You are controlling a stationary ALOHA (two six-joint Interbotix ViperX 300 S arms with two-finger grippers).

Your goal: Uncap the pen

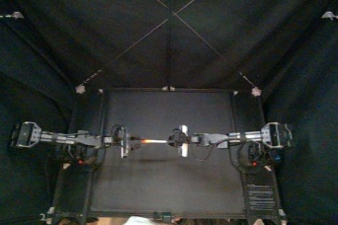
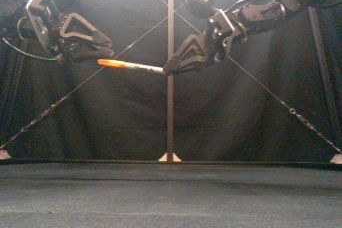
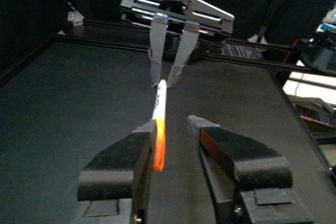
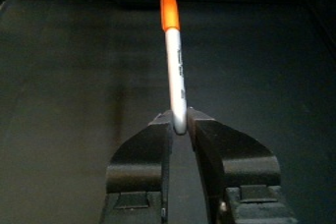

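Observation:
A marker pen (image 2: pixel 127 66) with an orange cap and a white barrel hangs level in the air above the table, between my two grippers. My right gripper (image 2: pixel 174 64) is shut on the barrel's end (image 4: pixel 176 110), with the orange cap (image 4: pixel 168 10) pointing away toward the other arm. In the left wrist view the cap (image 3: pixel 157 147) lies between the jaws of my left gripper (image 3: pixel 174 128), against one finger (image 3: pixel 141 154), with a dark gap to the other. From above, the pen (image 1: pixel 154 143) spans the left gripper (image 1: pixel 128 142) and the right gripper (image 1: pixel 181 140).
The black table (image 1: pixel 165 185) lies well below the pen. Black curtains close in the back and sides.

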